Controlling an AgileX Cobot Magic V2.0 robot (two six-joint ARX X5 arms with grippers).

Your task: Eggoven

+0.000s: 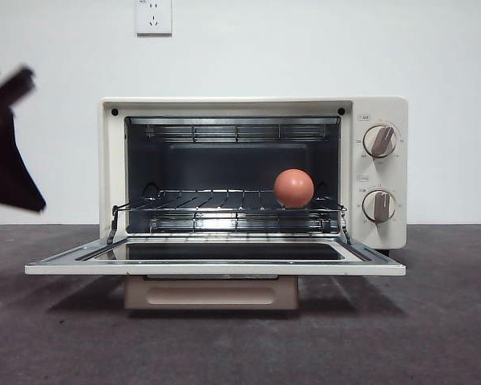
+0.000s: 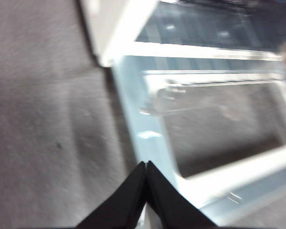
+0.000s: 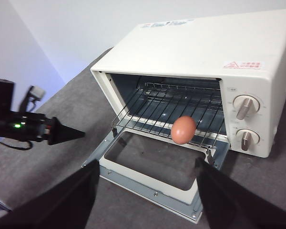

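Note:
The cream toaster oven (image 1: 377,108) stands with its glass door (image 1: 216,269) folded down flat. The reddish-brown egg (image 1: 293,188) rests on the wire rack (image 1: 224,200) inside, toward the right, near the front edge. The egg also shows in the right wrist view (image 3: 183,130). My left gripper (image 2: 146,164) is shut and empty, above the table by the door's left edge (image 2: 152,133). It shows blurred at the left in the front view (image 1: 38,204) and in the right wrist view (image 3: 81,134). My right gripper (image 3: 145,164) is open and empty, back from the oven (image 3: 195,43), facing the door (image 3: 148,186).
Two knobs (image 1: 380,140) (image 1: 379,206) sit on the oven's right panel. The tan handle (image 1: 211,293) hangs under the lowered door. A wall outlet (image 1: 153,16) is on the white wall behind. Dark grey table (image 1: 433,329) surrounds the oven.

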